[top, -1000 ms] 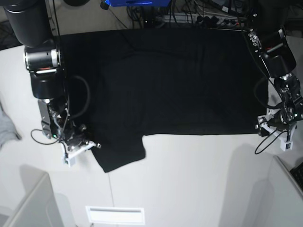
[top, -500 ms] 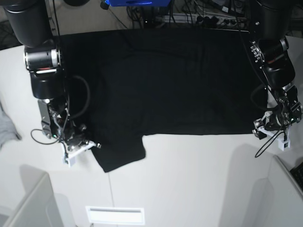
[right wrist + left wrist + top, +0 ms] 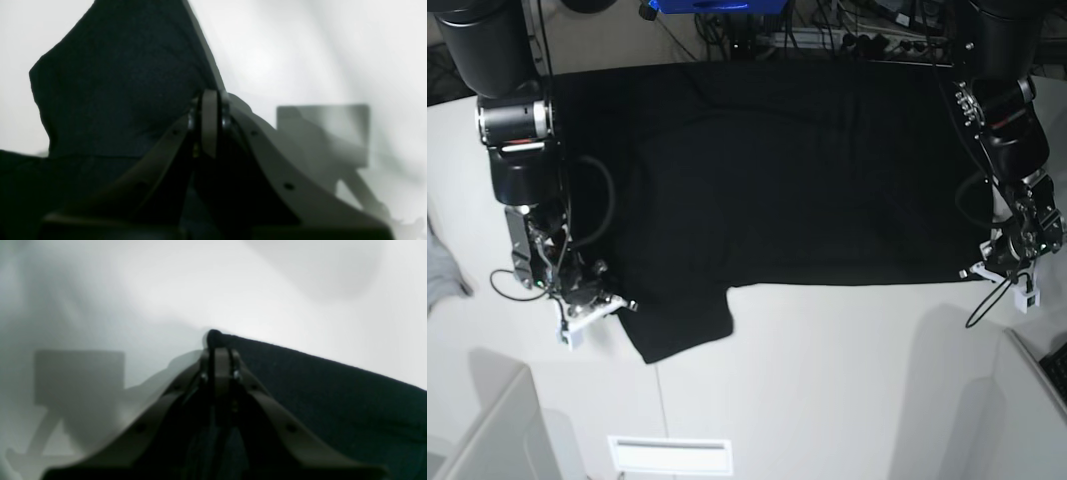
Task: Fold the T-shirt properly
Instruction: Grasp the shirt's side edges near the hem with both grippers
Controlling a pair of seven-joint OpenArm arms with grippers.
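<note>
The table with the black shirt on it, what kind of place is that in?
Maybe a robot lab: two robot arms reach over a white table, and a shirt lies there.

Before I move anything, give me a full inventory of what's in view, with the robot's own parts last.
T-shirt: one, black, spread over the table
table: one, white, under the T-shirt
rectangle: one, white with dark outline, base view's bottom edge
cloth: one, grey, base view's left edge
blue item: one, blue, top edge, cut off
clutter: uncountable, mostly dark, beyond the table
arms: two, black and grey, one at each side
left tool: one, dark, shut on the T-shirt's corner
right tool: one, dark, shut on the T-shirt's edge
</note>
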